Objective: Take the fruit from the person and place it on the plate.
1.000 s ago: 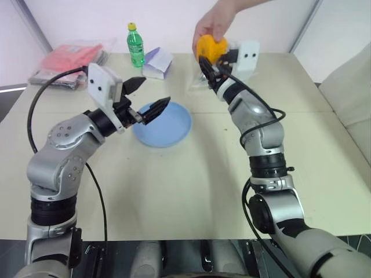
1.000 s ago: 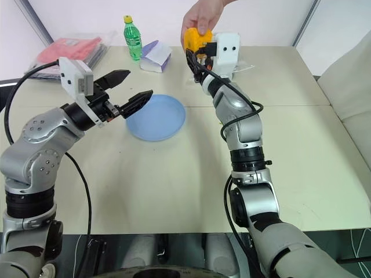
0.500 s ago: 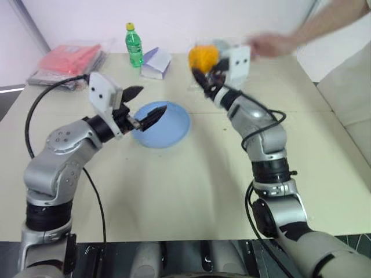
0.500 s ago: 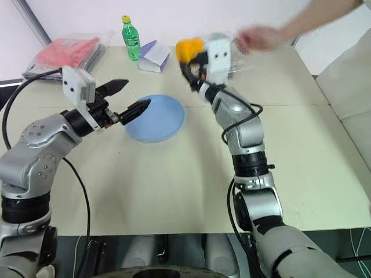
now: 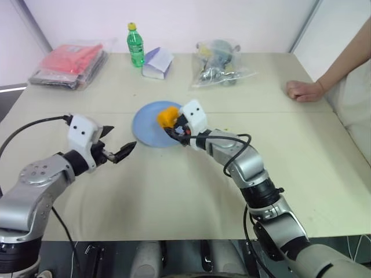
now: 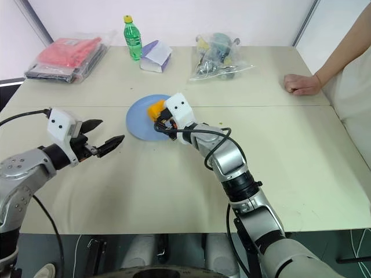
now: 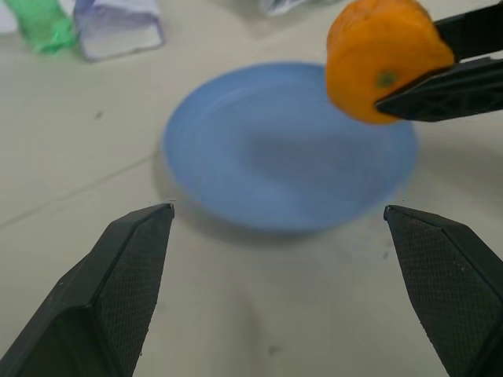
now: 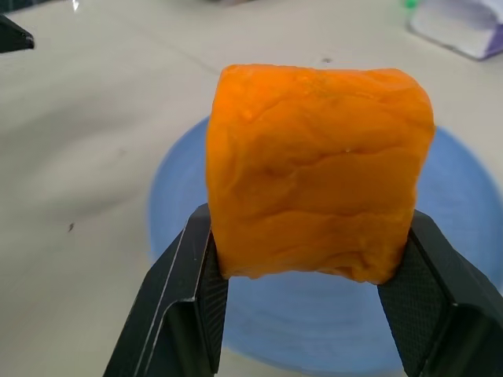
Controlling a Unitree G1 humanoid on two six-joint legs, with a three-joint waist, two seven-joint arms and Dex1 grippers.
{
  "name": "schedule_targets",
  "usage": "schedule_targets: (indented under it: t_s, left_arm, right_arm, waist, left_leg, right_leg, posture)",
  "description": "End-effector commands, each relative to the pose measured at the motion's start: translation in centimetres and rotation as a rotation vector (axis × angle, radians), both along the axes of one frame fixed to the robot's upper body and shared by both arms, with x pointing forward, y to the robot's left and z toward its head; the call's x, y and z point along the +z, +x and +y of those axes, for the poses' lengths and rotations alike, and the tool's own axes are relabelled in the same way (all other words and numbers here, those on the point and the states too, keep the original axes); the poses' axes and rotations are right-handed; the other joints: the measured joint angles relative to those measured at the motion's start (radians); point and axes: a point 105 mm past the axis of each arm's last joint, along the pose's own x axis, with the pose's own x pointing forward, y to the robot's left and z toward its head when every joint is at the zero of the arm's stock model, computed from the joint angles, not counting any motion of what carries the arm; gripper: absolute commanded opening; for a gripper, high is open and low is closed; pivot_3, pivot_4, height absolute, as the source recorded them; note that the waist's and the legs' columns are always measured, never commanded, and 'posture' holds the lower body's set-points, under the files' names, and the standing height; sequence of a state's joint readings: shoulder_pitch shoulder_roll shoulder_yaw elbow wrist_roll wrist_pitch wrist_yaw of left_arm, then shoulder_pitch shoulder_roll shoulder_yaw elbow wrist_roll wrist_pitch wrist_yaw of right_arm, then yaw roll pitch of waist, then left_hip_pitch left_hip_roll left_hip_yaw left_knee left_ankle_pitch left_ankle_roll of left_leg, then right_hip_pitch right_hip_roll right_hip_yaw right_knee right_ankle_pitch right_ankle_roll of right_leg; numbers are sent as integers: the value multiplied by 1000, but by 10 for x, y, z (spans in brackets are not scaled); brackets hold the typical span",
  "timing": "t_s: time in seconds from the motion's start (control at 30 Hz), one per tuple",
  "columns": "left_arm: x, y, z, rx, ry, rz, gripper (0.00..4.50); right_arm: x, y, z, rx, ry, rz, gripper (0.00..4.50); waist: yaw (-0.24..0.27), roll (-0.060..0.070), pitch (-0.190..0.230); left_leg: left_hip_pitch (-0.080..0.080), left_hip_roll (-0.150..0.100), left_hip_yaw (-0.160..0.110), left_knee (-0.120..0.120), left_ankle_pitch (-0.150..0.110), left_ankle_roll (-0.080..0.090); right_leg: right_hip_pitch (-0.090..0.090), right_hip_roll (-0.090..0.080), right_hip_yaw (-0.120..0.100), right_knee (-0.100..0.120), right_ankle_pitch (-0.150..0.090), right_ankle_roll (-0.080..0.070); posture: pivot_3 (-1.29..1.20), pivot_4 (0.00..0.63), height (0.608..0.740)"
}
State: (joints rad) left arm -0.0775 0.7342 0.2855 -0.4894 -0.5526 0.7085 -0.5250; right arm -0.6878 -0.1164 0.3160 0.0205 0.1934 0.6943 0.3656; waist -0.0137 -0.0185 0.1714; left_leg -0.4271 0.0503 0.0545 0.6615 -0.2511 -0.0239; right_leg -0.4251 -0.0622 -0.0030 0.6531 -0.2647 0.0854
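Right claw (image 5: 172, 125) squeezing fruit (image 5: 167, 116), held just above plate (image 5: 145, 123) rim on worktop (image 5: 174, 191). Left claw (image 5: 119, 146) spread wide, holding nothing, beside plate. Risk: drop near edge, round fruit rolls off plate onto worktop.

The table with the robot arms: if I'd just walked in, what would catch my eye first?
Probably the orange fruit, pinched in the right gripper just above the blue plate at mid-table. Next, the left gripper, open and empty, beside the plate. Then the person's hand resting on the table's far right edge.
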Motion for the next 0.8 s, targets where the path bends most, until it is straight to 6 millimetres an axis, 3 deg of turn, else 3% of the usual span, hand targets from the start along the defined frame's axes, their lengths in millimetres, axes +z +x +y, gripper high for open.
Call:
schedule_targets:
  t_s: [0.03,0.13,0.3,0.53,0.67,0.8]
  left_arm:
    - [18,-5,-1,3,29,-87,4500]
    - [21,-5,-3,6,25,-98,4500]
    - [22,-4,-12,-21,31,-112,4500]
    - [25,1,-19,-49,20,-121,4500]
    - [29,-1,-22,-85,-2,-117,4500]
    - [30,-2,-22,-112,1,-115,4500]
  right_arm:
    - [4,2,14,36,-22,-65,2002]
    - [-1,7,15,32,-26,-63,2002]
    - [-2,14,14,22,-30,-78,4405]
    - [16,18,-4,2,0,-101,4460]
    - [47,13,-49,-19,15,-133,4460]
    - [61,-31,-102,118,-111,-195,4460]
  waist:
    - [-1,0,0]
    - [-1,0,0]
    - [-3,0,0]
    - [-2,0,0]
    - [3,0,0]
    - [10,0,0]
  left_leg:
    - [0,0,0,0,0,0]
    - [0,0,0,0,0,0]
    - [0,0,0,0,0,0]
    - [0,0,0,0,0,0]
    - [0,0,0,0,0,0]
    - [-1,-1,0,0,0,0]
  right_leg:
    - [0,0,0,0,0,0]
    - [0,0,0,0,0,0]
    - [0,0,0,0,0,0]
    - [0,0,0,0,0,0]
    - [0,0,0,0,0,0]
    - [1,-1,-1,-3,0,0]
  posture:
    - [0,150,731]
    - [0,150,731]
    - [0,150,731]
    - [0,150,731]
    - [0,150,731]
    - [0,150,731]
